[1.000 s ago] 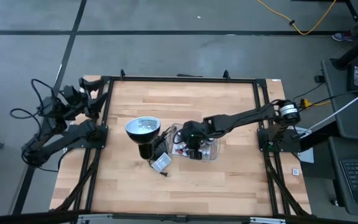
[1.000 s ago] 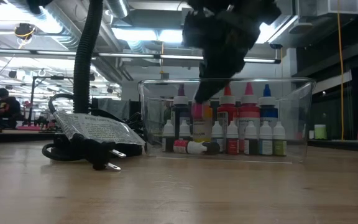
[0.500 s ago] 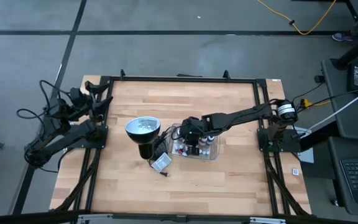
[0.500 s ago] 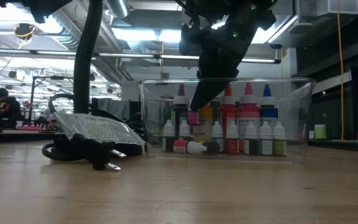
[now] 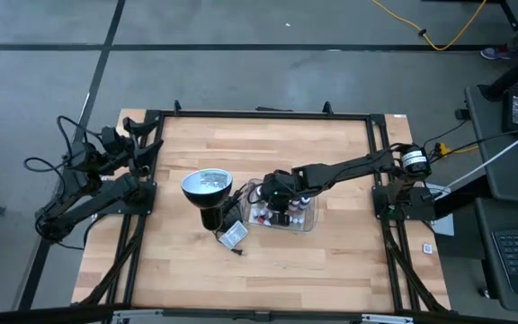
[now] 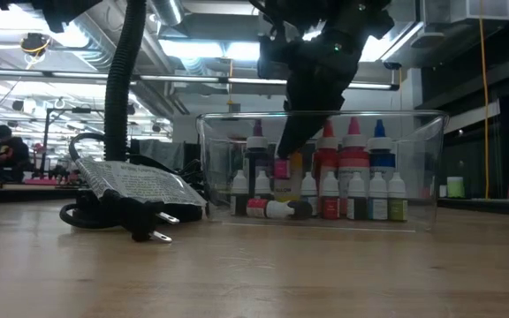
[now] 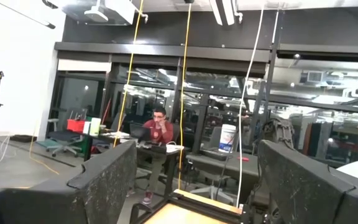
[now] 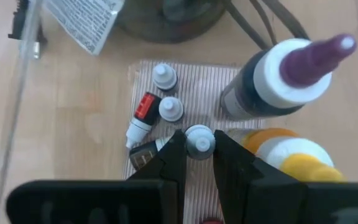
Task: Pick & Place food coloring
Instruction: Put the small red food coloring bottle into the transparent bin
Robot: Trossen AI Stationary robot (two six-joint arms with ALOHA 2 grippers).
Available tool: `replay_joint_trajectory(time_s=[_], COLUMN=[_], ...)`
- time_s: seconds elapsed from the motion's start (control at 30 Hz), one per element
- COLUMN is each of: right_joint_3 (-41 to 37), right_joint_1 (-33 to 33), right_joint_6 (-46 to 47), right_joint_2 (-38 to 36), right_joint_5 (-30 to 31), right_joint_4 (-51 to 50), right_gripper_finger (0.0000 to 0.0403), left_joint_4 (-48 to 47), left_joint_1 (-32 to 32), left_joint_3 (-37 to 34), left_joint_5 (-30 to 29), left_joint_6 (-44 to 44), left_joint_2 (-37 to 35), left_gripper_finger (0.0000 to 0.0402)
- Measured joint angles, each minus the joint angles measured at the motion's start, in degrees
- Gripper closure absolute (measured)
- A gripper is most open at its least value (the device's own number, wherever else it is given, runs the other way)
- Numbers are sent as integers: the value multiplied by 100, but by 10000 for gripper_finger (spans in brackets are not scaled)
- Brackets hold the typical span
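Observation:
A clear plastic tray (image 5: 310, 222) at the table's middle holds the food coloring: tall bottles with red, blue and purple caps (image 6: 353, 155) and a row of tiny white-capped ones (image 6: 352, 196). One tiny bottle with a red label (image 8: 140, 115) lies on its side on the tray floor. My right gripper (image 8: 199, 140) reaches down into the tray's left part and is shut on a tiny bottle (image 6: 281, 169). My left gripper (image 7: 194, 186) stands open with nothing in it, pulled back at the table's far left corner (image 5: 138, 137) and pointing out into the room. My right gripper pinches the tiny bottle's white cap (image 8: 199, 132) between its two fingertips. The fingers (image 6: 292, 141) come from above, slanting down into the tray. The pink-labelled body hangs below them, upright, at about the height of the neighbouring tiny bottles' caps.
A black lamp with a round silvery head (image 5: 207, 184) stands just left of the tray, its neck (image 6: 124, 79) rising beside it. Its cord, plug (image 6: 144, 231) and paper tag (image 5: 232, 236) lie in front of the tray's left end. A tall purple-capped bottle (image 8: 291, 68) stands close to the fingers.
My right gripper has tipped a little over the tray's left part and shifted slightly toward the far edge, staying shut on the tiny bottle. The other bottles and the tray have kept still.

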Motion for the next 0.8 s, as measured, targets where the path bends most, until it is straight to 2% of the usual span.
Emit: replay_joint_trajectory(time_s=[0.37,0.8], right_joint_3=[493,508], right_joint_1=[103,125], right_joint_6=[-697,-1139], right_joint_2=[-2,45], right_joint_5=[163,120], right_joint_4=[-698,-553], right_gripper_finger=[341,341], left_joint_4=[-44,-219], left_joint_1=[0,0], left_joint_3=[0,0], left_joint_5=[9,17], left_joint_6=[2,15], left_joint_2=[-2,-2], left_gripper_finger=[68,68])
